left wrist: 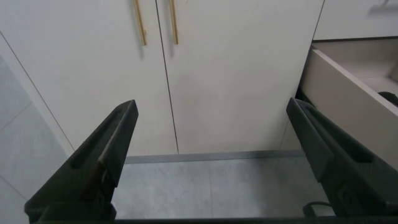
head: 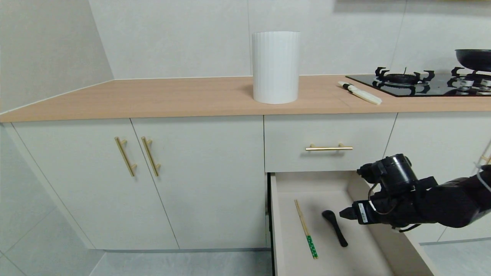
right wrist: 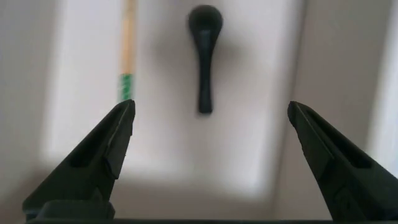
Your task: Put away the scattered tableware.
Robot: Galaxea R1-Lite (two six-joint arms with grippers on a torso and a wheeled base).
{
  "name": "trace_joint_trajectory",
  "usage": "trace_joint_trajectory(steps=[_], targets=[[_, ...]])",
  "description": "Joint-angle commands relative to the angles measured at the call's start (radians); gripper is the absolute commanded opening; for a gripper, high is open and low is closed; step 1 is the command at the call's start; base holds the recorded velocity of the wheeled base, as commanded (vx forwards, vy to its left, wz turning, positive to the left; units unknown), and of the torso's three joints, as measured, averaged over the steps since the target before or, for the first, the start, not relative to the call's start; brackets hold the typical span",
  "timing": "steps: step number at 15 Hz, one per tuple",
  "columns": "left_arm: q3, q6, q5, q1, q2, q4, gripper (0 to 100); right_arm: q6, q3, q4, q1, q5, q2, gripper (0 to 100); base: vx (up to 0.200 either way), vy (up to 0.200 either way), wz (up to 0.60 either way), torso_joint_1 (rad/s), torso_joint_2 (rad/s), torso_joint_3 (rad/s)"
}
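The left end effector (left wrist: pixel 211 118) is held wide open and empty by the cabinet doors (left wrist: pixel 217 68). Chopsticks (head: pixel 305 229) and spoon (head: pixel 335 227) are laid in the open drawer (head: pixel 285 237), with the right end effector (right wrist: pixel 209 109) spread empty above the spoon. The spoon could be clipped on withdrawal, and the knife (head: pixel 360 92) on the surface (head: pixel 172 96) forgotten.

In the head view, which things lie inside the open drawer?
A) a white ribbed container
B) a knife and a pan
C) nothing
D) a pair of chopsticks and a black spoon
D: the chopsticks and the black spoon lie side by side, apart, on the floor of the open drawer.
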Motion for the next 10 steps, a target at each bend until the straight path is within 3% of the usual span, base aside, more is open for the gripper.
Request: trace_joint_trajectory(steps=[1, 5, 9, 10], targets=[[0.0, 0.0, 0.0, 0.0, 0.0, 0.0, 100, 0.003, 0.075, 0.005, 0.043, -0.001, -0.16, 100, 0.0, 0.0, 0.0, 0.0, 0.0, 0.0], [0.0, 0.0, 0.0, 0.0, 0.0, 0.0, 100, -0.006, 0.118, 0.025, 0.099, -0.004, -0.332, 100, 0.0, 0.0, 0.0, 0.0, 0.0, 0.0], [0.0, 0.001, 0.0, 0.0, 0.0, 0.0, 100, -0.007, 0.113, 0.072, 0.099, -0.006, -0.356, 100, 0.0, 0.0, 0.0, 0.0, 0.0, 0.0], [0.0, 0.001, 0.0, 0.0, 0.0, 0.0, 100, -0.007, 0.116, 0.075, 0.101, -0.004, -0.361, 100, -0.2, 0.0, 0.0, 0.007, 0.01, -0.002]])
